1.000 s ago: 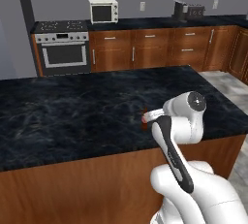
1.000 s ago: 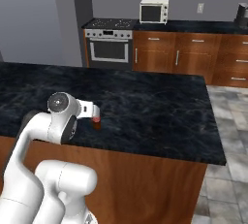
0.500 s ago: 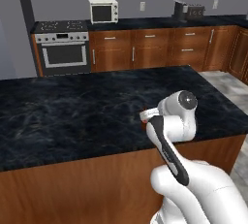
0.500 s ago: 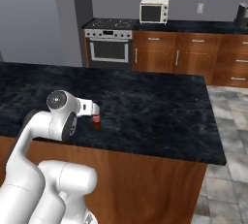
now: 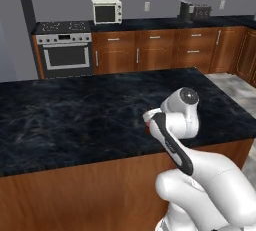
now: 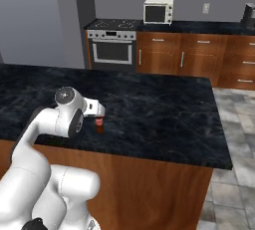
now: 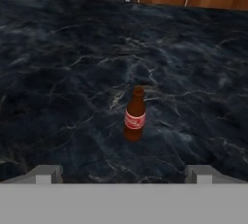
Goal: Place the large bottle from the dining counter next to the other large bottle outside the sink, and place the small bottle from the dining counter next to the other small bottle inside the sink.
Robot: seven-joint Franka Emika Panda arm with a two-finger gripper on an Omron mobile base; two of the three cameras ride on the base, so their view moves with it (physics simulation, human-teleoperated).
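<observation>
The small bottle (image 7: 135, 116) is dark brown with a red label. It stands upright on the black veined top of the dining counter (image 7: 58, 48), near the counter's front edge (image 6: 164, 112). My gripper (image 7: 123, 174) hangs just above and short of it, open wide, with both fingertips (image 7: 46, 173) apart from the bottle and nothing between them. From the right base, the white hand (image 6: 95, 109) sits right over the bottle (image 6: 100, 124). From the left base, the arm (image 5: 172, 125) covers nearly all of the bottle. The large bottle and the sink are out of view.
Behind the island stand a steel stove (image 5: 65, 50), a white microwave (image 5: 107, 11) and a run of wood cabinets (image 5: 165, 50) with a dark appliance (image 5: 195, 10) on top. The counter's right end (image 6: 219, 149) drops to a grey tiled floor (image 6: 239, 124).
The arm's wrist has eased slightly left and upward over the small bottle. The bottle has not moved and the gripper has stayed open.
</observation>
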